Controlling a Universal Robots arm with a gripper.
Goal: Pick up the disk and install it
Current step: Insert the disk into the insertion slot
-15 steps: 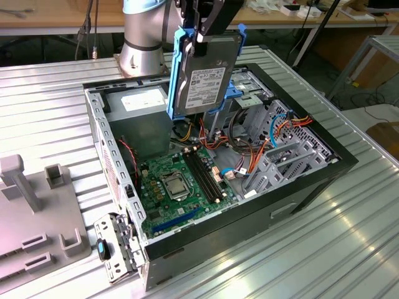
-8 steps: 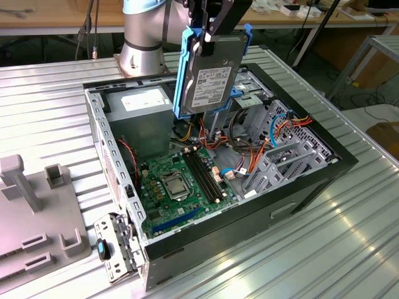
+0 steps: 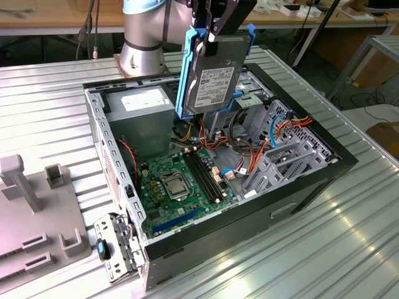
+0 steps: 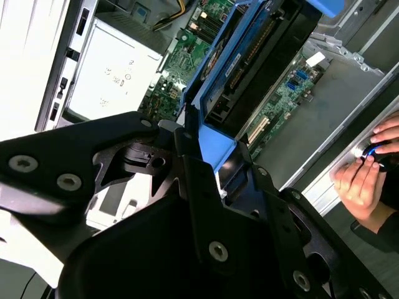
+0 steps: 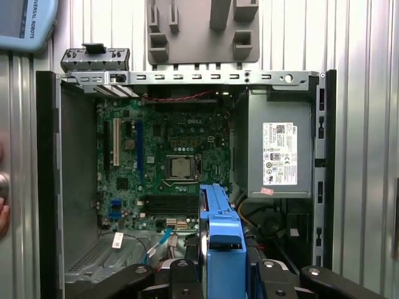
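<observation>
Thick round arm of shiny silver-grey metal, with a pale blue cap at its top. Black gripper, built from flat plates with slanted edges and rounded corners. Small round silver screws sunk into the black plates, two side by side on one wing. Smooth, dull black finish, a little shine along the edges.
</observation>
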